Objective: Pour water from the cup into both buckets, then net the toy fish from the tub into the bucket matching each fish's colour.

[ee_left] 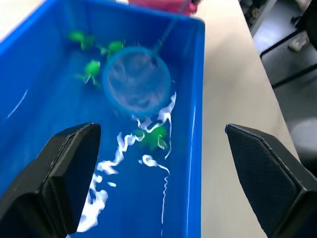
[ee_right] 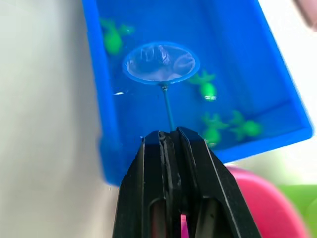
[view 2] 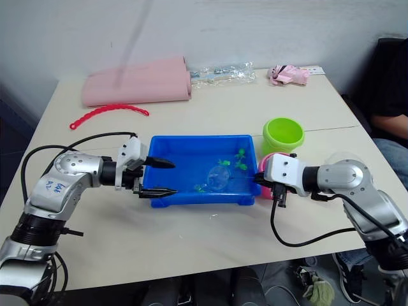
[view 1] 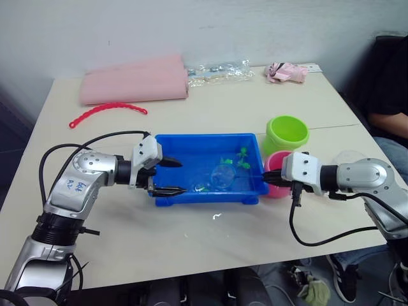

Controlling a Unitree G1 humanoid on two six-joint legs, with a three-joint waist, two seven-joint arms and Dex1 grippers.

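Sitting mid-table, the tub (view 1: 167,145) is the landmark. Against its right end stand the pink bucket (view 1: 278,189) and, behind it, the green bucket (view 1: 287,133). At its left end the left gripper (view 1: 167,176) gapes unclenched. The right gripper (ee_right: 171,136) pinches the net (ee_right: 161,63), its ring among green fish (ee_left: 152,137) inside.

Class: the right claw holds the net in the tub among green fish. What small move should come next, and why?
Probably slide the net sideways under the nearest green fish. The right claw is shut on the handle, the ring lies in the tub with nothing in the mesh, and that fish floats just beside the ring.
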